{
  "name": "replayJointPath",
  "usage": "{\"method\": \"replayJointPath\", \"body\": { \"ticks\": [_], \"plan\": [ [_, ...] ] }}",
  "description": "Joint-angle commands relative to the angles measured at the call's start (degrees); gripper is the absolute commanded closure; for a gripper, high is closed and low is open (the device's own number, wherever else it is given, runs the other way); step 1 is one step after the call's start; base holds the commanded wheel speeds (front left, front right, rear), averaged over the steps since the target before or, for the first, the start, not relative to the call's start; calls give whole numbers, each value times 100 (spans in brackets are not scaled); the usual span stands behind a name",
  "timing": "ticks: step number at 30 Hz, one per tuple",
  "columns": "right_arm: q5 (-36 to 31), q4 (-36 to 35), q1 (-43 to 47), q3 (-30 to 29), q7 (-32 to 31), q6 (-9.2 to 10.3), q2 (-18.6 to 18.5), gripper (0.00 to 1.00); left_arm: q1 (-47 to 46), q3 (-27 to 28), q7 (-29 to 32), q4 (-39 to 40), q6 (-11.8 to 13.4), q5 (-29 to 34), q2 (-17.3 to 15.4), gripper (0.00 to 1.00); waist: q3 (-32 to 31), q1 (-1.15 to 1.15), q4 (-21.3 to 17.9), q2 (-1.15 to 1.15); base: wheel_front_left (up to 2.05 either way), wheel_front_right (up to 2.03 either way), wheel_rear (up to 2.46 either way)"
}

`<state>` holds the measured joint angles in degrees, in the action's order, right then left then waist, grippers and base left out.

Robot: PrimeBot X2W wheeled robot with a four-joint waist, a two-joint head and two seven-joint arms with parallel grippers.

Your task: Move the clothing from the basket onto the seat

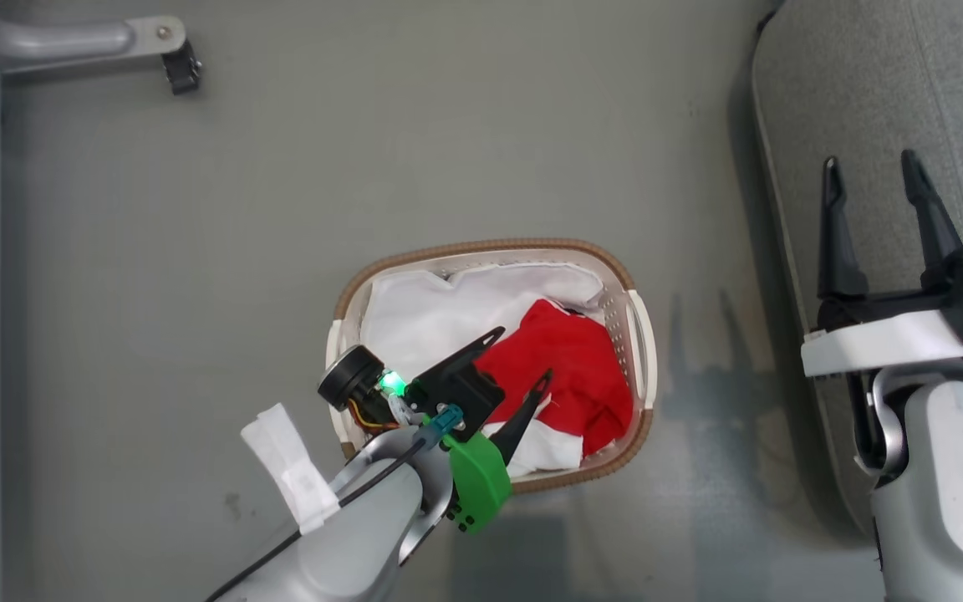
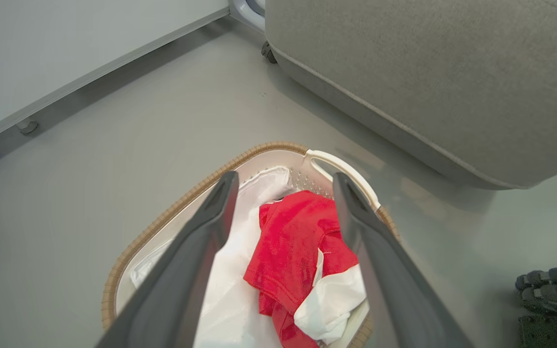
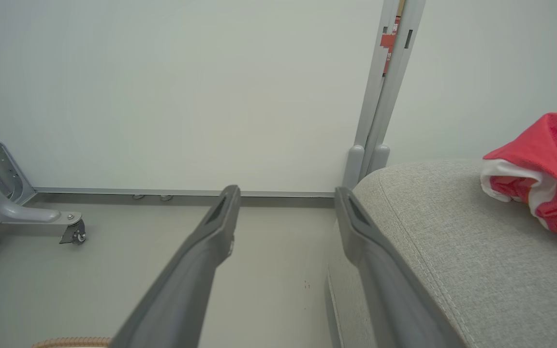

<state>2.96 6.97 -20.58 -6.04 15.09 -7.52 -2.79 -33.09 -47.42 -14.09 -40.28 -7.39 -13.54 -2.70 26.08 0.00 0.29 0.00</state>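
Hovering over the basket [image 1: 481, 249], our left gripper [image 1: 522, 354] stands wide and empty above 1 red garment [image 1: 569, 364] at the basket's 3 o'clock side. We judge a deep pinch could drag the white liner [image 1: 423, 318] along. Our right gripper [image 1: 868, 159], also wide, hangs over the seat [image 1: 891, 75].

Between the left gripper's [image 2: 285, 176] matt dark fingers [image 2: 201, 241] lies soft red knit clothing [image 2: 293, 241] on a smooth white cloth liner [image 2: 230, 295]. The basket [image 2: 336, 162] around them is smooth cream perforated plastic with a brown woven-look rim. Beside the right gripper [image 3: 286, 190], the seat [image 3: 452, 241] is coarse, matt grey fabric with stitched seams. The floor [image 2: 114, 145] is smooth and faintly shiny.
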Motion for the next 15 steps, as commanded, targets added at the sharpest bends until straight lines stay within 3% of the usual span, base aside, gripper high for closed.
{"method": "replayJointPath", "body": {
  "ticks": [1,9,15],
  "plan": [
    [-41,-100,-157,-23,12,7,-19,0,-280,-216,51,-163,-10,-95,-37,0,887,0,-402,0,0,0,0],
    [45,-529,-558,186,12,7,-18,0,-969,-1076,215,-856,-10,-583,-37,0,1773,0,-713,0,0,0,0],
    [117,-874,-808,371,12,7,-18,0,-1382,-1384,278,-1315,9,-719,-38,0,2336,0,-915,0,0,0,0]
  ]
}}
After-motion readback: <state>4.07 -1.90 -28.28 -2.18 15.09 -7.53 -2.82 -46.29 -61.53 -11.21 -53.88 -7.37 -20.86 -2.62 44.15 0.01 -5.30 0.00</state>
